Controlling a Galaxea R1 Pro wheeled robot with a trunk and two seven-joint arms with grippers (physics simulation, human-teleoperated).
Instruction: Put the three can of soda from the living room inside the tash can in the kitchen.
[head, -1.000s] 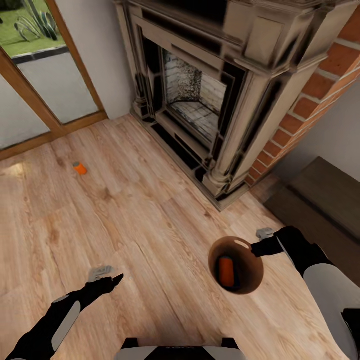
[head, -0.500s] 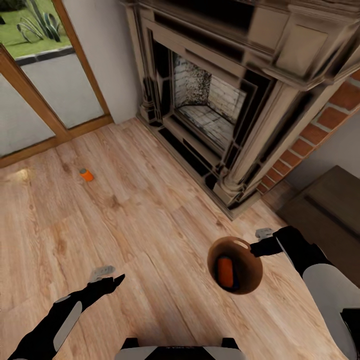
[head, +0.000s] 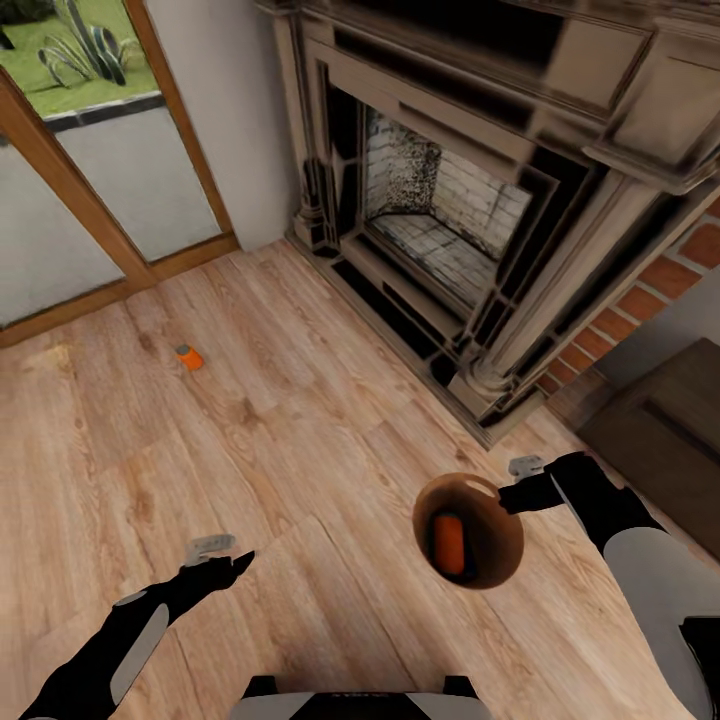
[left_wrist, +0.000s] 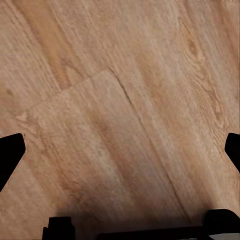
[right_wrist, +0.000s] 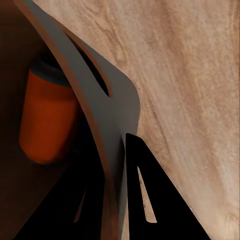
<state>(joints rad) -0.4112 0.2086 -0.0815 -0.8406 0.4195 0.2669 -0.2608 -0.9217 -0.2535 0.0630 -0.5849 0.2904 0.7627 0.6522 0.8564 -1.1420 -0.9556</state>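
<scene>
The right hand (head: 522, 482) is closed on the rim of the trash can (head: 470, 530) and carries it above the wood floor (head: 300, 440), likely so the cans can be dropped in where they lie. One orange can (head: 450, 543) is already inside. Another orange can (head: 189, 357) lies on the floor, well apart, near the glass door (head: 60, 200). The left hand (head: 222, 556) is open and holds nothing. The right wrist view shows the rim (right_wrist: 112, 130) pinched between the fingers (right_wrist: 145, 200). The head view shows the fireplace (head: 450, 220).
</scene>
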